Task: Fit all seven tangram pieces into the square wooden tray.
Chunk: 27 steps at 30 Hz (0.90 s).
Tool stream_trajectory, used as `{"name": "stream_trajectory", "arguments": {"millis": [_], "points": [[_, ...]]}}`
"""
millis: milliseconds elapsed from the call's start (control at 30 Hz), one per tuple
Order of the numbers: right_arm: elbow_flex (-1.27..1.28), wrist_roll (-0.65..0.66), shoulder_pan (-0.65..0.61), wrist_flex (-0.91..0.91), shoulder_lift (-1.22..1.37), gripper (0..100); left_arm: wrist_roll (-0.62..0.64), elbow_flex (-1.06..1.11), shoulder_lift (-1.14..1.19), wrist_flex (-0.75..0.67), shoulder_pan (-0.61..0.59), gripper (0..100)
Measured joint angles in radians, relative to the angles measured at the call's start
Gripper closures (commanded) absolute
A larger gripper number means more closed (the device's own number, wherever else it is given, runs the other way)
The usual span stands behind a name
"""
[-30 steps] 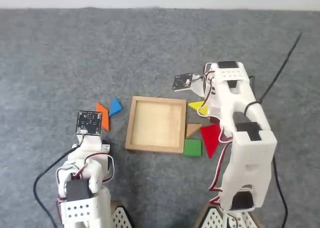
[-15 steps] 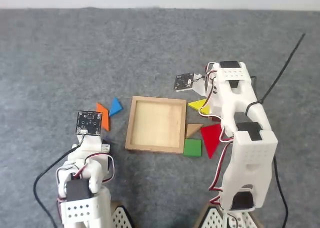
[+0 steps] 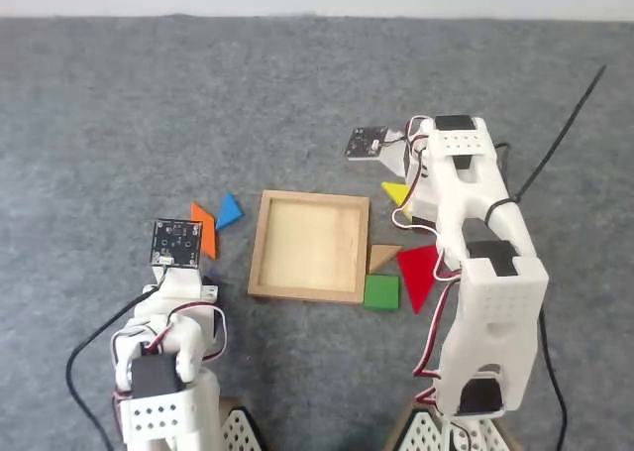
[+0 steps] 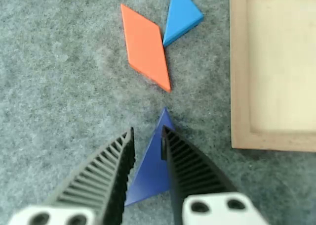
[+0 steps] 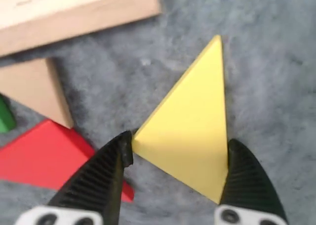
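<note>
The right claw [image 5: 178, 145] grips the yellow triangle [image 5: 197, 111], its fingers pressed against two sides. The piece sits right of the counter's [image 3: 119, 104] middle, just off a far corner of the wooden tray [image 3: 257, 248], which has no piece fitted yet. A red triangle [image 3: 419, 271] lies close by. The left claw [image 4: 147, 132], jaws a narrow gap apart and holding nothing, hovers over a dark blue triangle [image 4: 150, 173] toward the counter's left edge. The yellow piece probably needs to clear the rim, square up with a tray corner, then be lowered flat before release.
</note>
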Motion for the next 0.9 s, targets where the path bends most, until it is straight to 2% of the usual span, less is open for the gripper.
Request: {"name": "stream_trajectory", "arguments": {"millis": [367, 700, 900], "points": [[-0.087, -0.252, 0.005, 0.031, 0.003, 83.2, 0.0, 0.0, 0.0, 0.0, 0.0, 91], [-0.304, -0.278, -0.012, 0.293, 0.003, 83.2, 0.0, 0.0, 0.0, 0.0, 0.0, 91], [-0.385, -0.278, -0.158, 0.399, 0.003, 83.2, 0.0, 0.0, 0.0, 0.0, 0.0, 91]]}}
